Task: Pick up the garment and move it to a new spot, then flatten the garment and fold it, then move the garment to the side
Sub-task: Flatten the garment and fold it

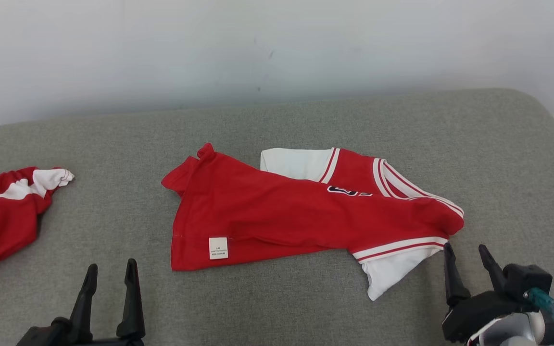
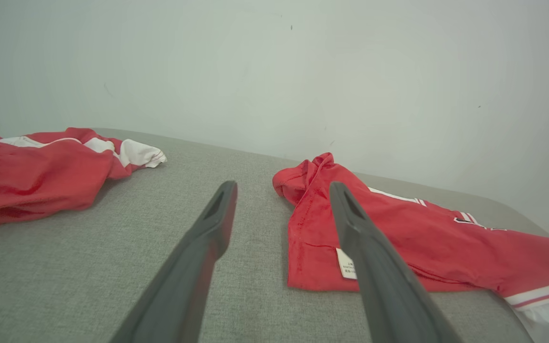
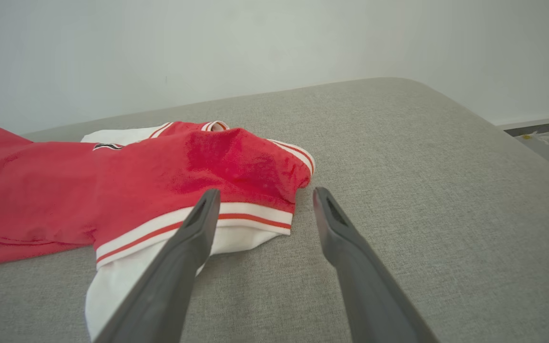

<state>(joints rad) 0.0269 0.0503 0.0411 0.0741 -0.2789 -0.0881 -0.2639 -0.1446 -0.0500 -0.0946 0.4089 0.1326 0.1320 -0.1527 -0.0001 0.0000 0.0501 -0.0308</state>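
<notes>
Right tool (image 1: 464,246) is hovering with fingers spread wide and empty, its left fingertip just beside the white sleeve of the crumpled red-and-white jersey garment (image 1: 282,216), which is lying toward ten o'clock. Left tool (image 1: 112,263), equally spread and empty, is hanging apart from the hem at two o'clock. The garment's long axis is running nine-to-three across the grey padded surface (image 1: 498,158); the right arm is looking nearer.

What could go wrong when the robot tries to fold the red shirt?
The red shirt lies doubled over, so a pinch might catch two layers and leave it bunched. The open right tool sits beside the white sleeve and may lift only that. A second red garment lies left of the open left tool; it could grab the wrong one.
</notes>
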